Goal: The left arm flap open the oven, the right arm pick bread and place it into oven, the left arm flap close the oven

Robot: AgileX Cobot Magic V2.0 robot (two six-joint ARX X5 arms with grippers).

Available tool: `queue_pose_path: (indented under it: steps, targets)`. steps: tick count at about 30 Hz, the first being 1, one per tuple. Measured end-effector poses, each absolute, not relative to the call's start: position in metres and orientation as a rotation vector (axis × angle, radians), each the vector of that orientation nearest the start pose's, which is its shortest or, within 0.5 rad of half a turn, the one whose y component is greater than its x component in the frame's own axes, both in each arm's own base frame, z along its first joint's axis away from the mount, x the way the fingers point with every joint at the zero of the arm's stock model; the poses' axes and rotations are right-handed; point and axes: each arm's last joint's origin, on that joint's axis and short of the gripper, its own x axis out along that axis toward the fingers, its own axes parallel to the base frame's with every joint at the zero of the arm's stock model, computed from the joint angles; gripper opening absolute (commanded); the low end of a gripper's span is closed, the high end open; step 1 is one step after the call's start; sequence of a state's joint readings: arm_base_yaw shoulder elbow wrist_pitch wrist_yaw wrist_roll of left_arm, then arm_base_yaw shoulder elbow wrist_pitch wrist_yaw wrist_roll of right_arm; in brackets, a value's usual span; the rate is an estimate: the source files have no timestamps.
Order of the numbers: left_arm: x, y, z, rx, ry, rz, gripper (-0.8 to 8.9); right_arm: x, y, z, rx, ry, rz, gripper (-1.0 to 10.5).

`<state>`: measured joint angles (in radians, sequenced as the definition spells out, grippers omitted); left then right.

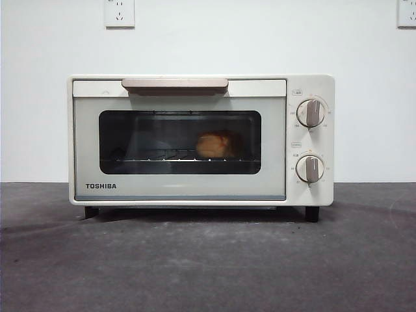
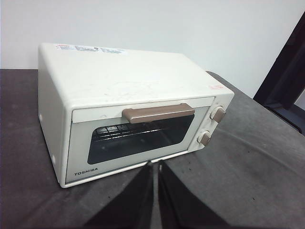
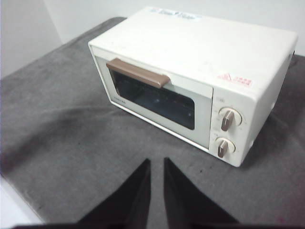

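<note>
**Oven shut, bread inside, both arms backed off**

Oven on grey worktop, door closed flush, handle up at top edge. Bread visible through window, sitting on wire rack, right of centre, well apart from glass as far as can be told. Not visible in either wrist view; window too dark there.

Left end effector hanging in front of oven, well above door's lower edge and not touching, jaws nearly together with only a thin slit between, holding nothing. Right end effector off to front of oven, well apart from it, jaws a narrow gap apart, also empty. Neither arm showing in front view.

Judged from layout: all three steps look done; only retreat left.

Risks from here:
- Door maybe not fully latched; looks flush in front view, but seal along bottom edge hard to confirm. Could drop open if bumped.
- Left end effector up around level of oven top; a careless move could catch handle and flap door open again.
- Light oven on short feet; any nudge could slide it on worktop.
- Knobs untouched, both pointing up; contact from right arm could turn one.
</note>
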<state>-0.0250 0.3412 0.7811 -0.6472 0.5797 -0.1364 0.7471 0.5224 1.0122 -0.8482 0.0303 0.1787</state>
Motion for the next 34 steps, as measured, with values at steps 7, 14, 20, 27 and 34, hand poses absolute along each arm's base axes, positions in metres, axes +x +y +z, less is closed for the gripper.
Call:
queue_pose_path:
  steps: [7, 14, 20, 27, 34]
  targets:
    - [0.057, -0.017, 0.332, -0.189, 0.243, -0.589, 0.27, 0.053, 0.048, 0.374, 0.048, 0.358, 0.681, 0.2]
    - [0.055, -0.017, 0.331, -0.185, 0.229, -0.589, 0.27, 0.053, 0.048, 0.374, 0.049, 0.358, 0.681, 0.2]
    - [0.062, -0.017, 0.317, -0.158, 0.156, -0.595, 0.27, 0.053, 0.048, 0.374, 0.049, 0.358, 0.681, 0.2]
    - [0.079, -0.016, 0.261, -0.15, 0.164, -0.513, 0.27, 0.053, 0.048, 0.374, 0.049, 0.357, 0.681, 0.2]
    - [0.091, -0.008, 0.191, -0.133, 0.159, -0.207, 0.27, 0.053, 0.048, 0.374, 0.049, 0.357, 0.681, 0.2]
